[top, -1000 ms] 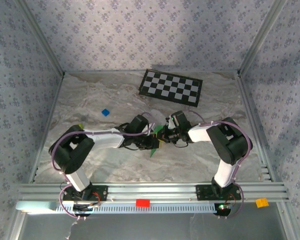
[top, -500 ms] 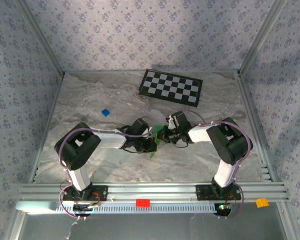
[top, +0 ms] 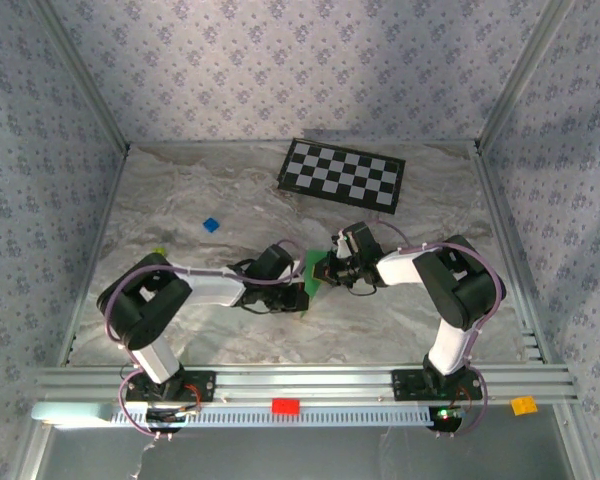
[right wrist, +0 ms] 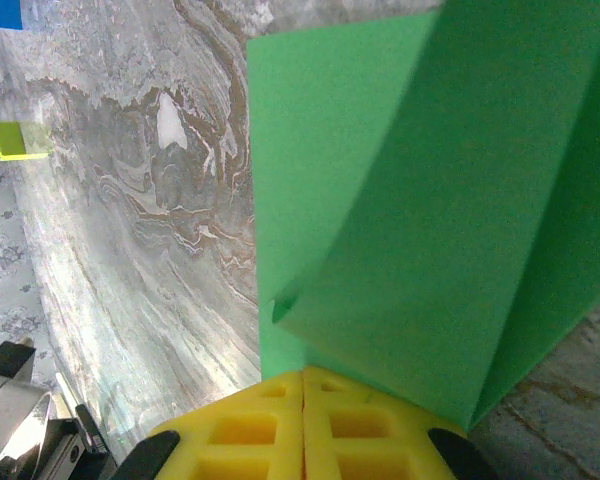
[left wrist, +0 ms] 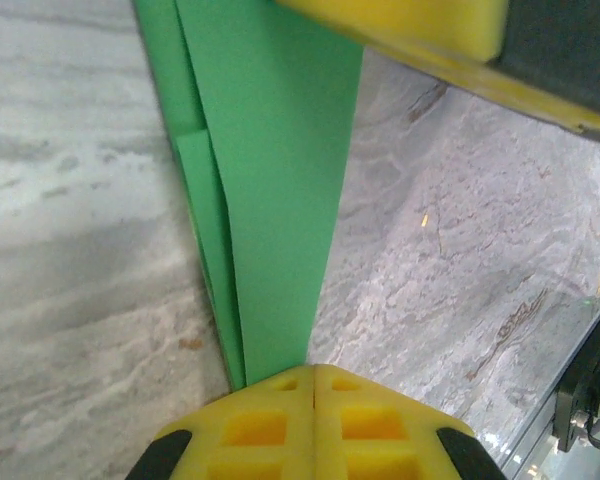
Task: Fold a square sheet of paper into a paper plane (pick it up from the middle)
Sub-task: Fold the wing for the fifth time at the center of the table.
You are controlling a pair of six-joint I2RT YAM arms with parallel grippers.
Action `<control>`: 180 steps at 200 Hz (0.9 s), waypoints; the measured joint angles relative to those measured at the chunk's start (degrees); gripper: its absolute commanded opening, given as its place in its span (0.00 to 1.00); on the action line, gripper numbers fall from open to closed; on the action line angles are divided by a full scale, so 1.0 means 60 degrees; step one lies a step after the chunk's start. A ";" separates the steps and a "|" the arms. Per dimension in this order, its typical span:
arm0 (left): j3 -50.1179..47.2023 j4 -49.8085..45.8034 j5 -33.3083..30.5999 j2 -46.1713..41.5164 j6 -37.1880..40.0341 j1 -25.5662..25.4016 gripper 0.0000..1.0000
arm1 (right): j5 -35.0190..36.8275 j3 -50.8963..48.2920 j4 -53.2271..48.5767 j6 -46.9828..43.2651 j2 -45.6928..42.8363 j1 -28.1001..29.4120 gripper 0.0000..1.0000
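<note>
The paper (top: 314, 267), bright green and already creased into long overlapping flaps, sat near the middle of the table (top: 180, 215), caught between the two arms. Whether its lower edge touched the marbled surface could not be told.

The left gripper (left wrist: 313, 375) had its yellow pads pressed flat together, and the narrow end of the paper ran under their tips, beside the seam between them, so it was pressing on the paper. The right gripper (right wrist: 302, 378) was closed the same way, its pads meeting on a corner of the paper, which fanned up and away from them in two angled layers. In the left wrist view a yellow pad of the right gripper crossed the top right corner, over the far end of the paper.

From above, the two wrists crowded in from either side and covered most of the paper, leaving a small green patch between them. Purple cables looped along both arms.

A black-and-white checkerboard (top: 342, 174) lay flat toward the far edge, well apart from the paper. A blue block (top: 211, 225) lay off to the left on the table, and a yellow-green block (right wrist: 18, 140) lay nearer that side's edge. A red block (top: 285, 405) sat on the rail (top: 380, 378) between the arm bases, and an orange block (top: 523, 405) sat past its right end. Flowered wallpaper (top: 280, 70) covered the walls.
</note>
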 measured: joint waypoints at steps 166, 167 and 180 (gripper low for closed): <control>-0.0342 -0.1366 -0.0288 -0.2076 0.0186 -0.0084 0.04 | 0.0000 0.0000 0.0007 0.0044 0.0000 0.0000 0.08; -0.0313 -0.1359 -0.0280 -0.2065 0.0182 -0.0055 0.04 | 0.0000 0.0000 0.0007 0.0040 0.0000 0.0000 0.08; 0.0000 -0.1224 -0.0280 -0.1851 0.0117 0.0146 0.04 | 0.0000 0.0000 0.0015 0.0047 0.0004 0.0000 0.08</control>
